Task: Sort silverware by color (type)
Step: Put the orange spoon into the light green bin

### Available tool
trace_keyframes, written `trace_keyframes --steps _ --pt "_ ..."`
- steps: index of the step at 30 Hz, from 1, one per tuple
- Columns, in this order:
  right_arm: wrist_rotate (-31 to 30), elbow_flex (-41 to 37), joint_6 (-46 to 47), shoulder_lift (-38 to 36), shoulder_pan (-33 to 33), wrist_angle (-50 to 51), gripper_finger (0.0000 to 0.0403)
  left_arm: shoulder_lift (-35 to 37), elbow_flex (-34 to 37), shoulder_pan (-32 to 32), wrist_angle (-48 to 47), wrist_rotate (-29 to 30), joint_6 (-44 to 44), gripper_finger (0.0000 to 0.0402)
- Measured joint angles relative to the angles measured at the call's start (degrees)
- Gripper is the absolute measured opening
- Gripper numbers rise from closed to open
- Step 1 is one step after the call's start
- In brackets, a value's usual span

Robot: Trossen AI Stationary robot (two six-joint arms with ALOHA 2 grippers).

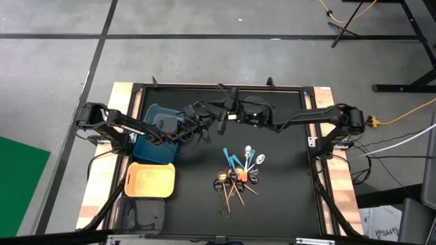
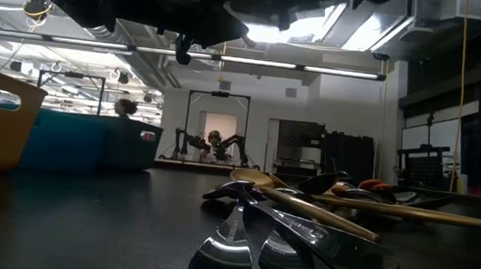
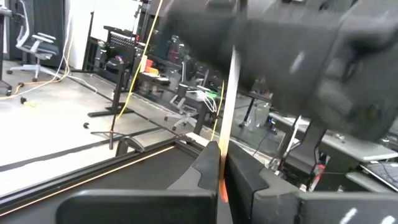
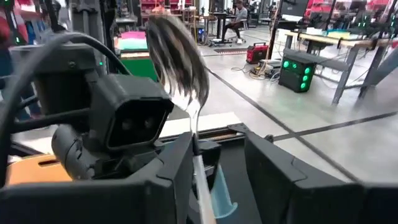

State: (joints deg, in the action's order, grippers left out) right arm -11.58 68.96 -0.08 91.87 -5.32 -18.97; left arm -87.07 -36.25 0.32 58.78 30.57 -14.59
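Black surface (image 1: 286,197) carrying a blue bin (image 1: 155,133), a yellow bin (image 1: 150,180) and the silverware (image 1: 238,175) heaped near its middle, well apart from both bins. Left end effector (image 3: 222,177), by the blue bin, is clenched on an orange-handled spoon (image 3: 227,112) whose silver head stands between the right end effector's (image 4: 217,163) released fingers. Risk, as judged: one thin pinch carries the spoon, so it may pivot, slip and fall outside the bin.

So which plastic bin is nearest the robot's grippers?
The blue plastic bin. The left gripper sits beside it; the yellow plastic bin lies farther away.
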Motion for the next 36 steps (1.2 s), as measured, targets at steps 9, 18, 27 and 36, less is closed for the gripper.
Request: trace_keyframes --steps 9,18,27,36 --pt "-0.19 0.01 -1.74 -7.60 -0.04 13.58 0.0133 3.85 0.02 0.87 -5.36 0.39 -0.11 0.0005" --pt "0.20 0.04 -1.76 -13.20 0.02 32.43 0.0133 17.35 0.07 2.69 -31.19 0.39 -0.24 0.0005" --pt "4.85 -0.05 -0.23 -10.99 0.02 43.38 0.0133 35.00 0.07 6.75 -71.62 -0.17 0.10 0.0005" --pt "13.19 -0.05 1.99 -5.42 0.04 43.03 0.0133 40.18 0.07 9.29 -100.85 -0.48 0.17 0.0005"
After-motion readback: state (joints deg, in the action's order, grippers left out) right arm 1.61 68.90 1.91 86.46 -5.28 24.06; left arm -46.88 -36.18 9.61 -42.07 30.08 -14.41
